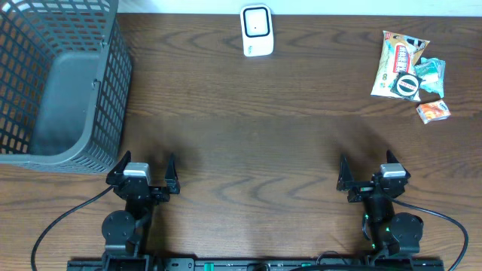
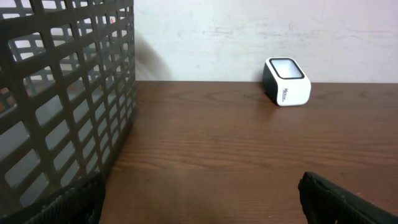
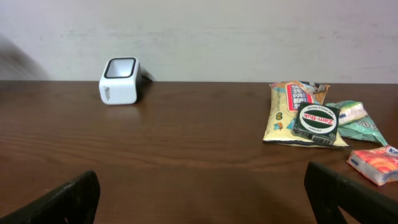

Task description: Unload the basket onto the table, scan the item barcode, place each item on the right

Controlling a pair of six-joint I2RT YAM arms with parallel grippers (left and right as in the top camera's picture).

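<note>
A white barcode scanner [image 1: 256, 30] stands at the back middle of the wooden table, also seen in the left wrist view [image 2: 287, 81] and the right wrist view [image 3: 120, 79]. The items lie at the back right: a yellow snack packet [image 1: 398, 56] [image 3: 287, 115], a black round-label tin [image 1: 407, 84] [image 3: 316, 122] resting on it, a green packet [image 1: 431, 71] [image 3: 359, 122] and a small orange packet [image 1: 433, 112] [image 3: 373, 165]. My left gripper [image 1: 145, 165] [image 2: 199, 208] and right gripper [image 1: 367, 167] [image 3: 202, 202] sit near the front edge, both open and holding nothing, far from every item.
A dark grey mesh basket [image 1: 113, 90] [image 2: 62, 93] fills the back left corner, just ahead of and left of the left gripper. A pale wall runs behind the table's far edge. Cables trail from both arm bases at the front.
</note>
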